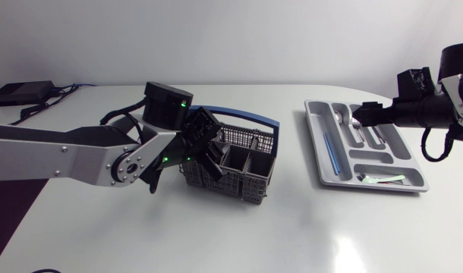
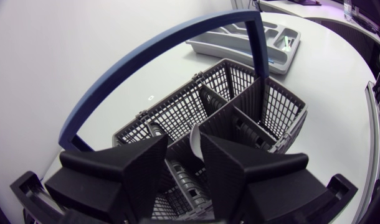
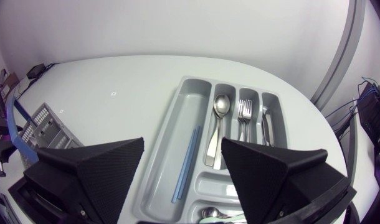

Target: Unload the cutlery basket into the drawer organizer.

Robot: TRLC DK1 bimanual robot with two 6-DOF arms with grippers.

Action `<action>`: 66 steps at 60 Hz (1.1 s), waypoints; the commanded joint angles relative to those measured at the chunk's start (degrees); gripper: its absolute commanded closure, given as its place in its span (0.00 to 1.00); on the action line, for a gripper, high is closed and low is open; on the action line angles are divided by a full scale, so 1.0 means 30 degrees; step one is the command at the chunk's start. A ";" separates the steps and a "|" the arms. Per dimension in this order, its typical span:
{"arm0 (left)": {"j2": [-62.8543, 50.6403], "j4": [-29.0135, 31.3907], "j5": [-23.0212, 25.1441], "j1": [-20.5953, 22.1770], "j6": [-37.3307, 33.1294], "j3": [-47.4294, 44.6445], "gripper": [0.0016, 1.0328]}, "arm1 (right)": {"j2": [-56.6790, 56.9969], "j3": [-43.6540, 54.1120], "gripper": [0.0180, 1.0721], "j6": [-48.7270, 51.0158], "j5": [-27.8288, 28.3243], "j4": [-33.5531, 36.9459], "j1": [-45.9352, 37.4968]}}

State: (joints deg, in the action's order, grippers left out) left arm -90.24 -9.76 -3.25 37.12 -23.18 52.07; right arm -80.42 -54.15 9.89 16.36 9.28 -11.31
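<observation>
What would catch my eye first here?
The left end effector dipped into the grey cutlery basket with its blue handle, mid-table. At the right, the right end effector hovers open over the drawer organizer, where a spoon, a fork and two thin blue sticks already lie in separate compartments.

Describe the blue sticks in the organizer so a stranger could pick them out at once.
Go to the grey drawer organizer on the right side of the table. Its longest compartment, on the side nearest the basket, holds two thin blue sticks lying lengthwise. The spoon and fork in the neighbouring slots are silver metal; only these are blue and plain.
</observation>
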 commanded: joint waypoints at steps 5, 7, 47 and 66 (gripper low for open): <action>-0.0742 -0.0116 0.0349 -0.0129 -0.0565 0.0689 0.63 | 0.1085 0.1175 0.14 0.0219 0.0465 0.0364 0.0167; -0.0859 -0.0116 0.0408 -0.0129 -0.0594 0.0777 0.63 | 0.1173 0.1322 0.14 0.0248 0.0553 0.0364 0.0167; -0.2763 0.0353 0.0789 -0.0129 -0.0623 0.2066 0.76 | 0.1407 0.2230 0.14 0.0805 0.0875 0.0159 0.0138; -0.2558 0.0382 0.0789 -0.0129 -0.0740 0.1802 0.97 | 0.1671 0.2464 0.14 0.0951 0.0846 0.0159 0.0138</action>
State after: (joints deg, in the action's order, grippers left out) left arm -97.47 -8.88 -1.32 37.12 -24.12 56.75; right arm -76.58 -48.62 12.03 18.46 9.89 -11.29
